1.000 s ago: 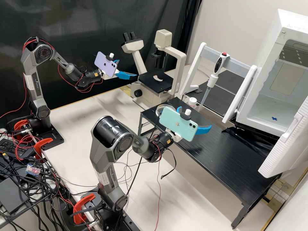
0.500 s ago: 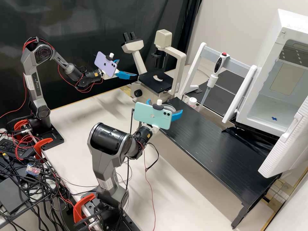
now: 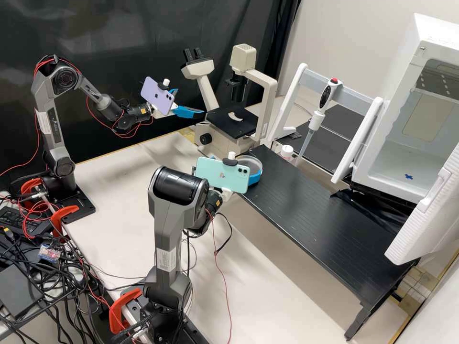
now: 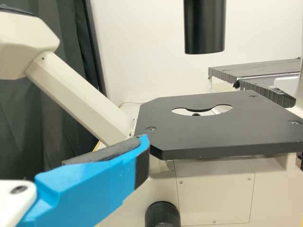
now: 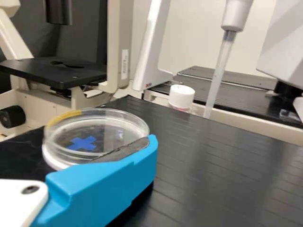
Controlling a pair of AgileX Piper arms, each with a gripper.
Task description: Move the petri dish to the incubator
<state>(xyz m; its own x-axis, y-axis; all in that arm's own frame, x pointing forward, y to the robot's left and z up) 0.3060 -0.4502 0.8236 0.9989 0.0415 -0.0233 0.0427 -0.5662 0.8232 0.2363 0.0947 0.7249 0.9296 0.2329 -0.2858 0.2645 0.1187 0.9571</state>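
1. High view: my right pincer (image 3: 244,166) is down by the petri dish (image 3: 250,163), its fingers apart, with the near one close along the rim. In the right wrist view I can't tell whether its dark pad (image 5: 124,151) touches the wall.
2. The dish sits on the black bench (image 3: 315,224), at the end by the microscope (image 3: 208,136). I judge the step in hand to be gripping it, with the carry all to come.
3. To do this well, I'd centre the dish between both fingers at rim height, then close slowly and evenly. (From this far away, I trust the wrist view over my nerves.) Too hard a squeeze could tip the dish or part a lid from its base, so I'd pause once both pads meet the wall, then lift straight up and level.
4. The dish is clear and round, with yellow along part of its rim. A blue cross (image 5: 82,143) shows through it; I read that as a marker underneath. I can make out nothing else inside.
5. The incubator (image 3: 406,157) stands open, another blue cross (image 3: 409,177) on its floor, probably my target. Its door (image 3: 425,210) could catch a wide swing.
6. The white-capped bottle (image 5: 181,97) stands near the pipette (image 5: 227,52); its contents I can't tell.
7. My left pincer (image 3: 190,102) hangs beside the microscope, fingers apart and nothing between them.
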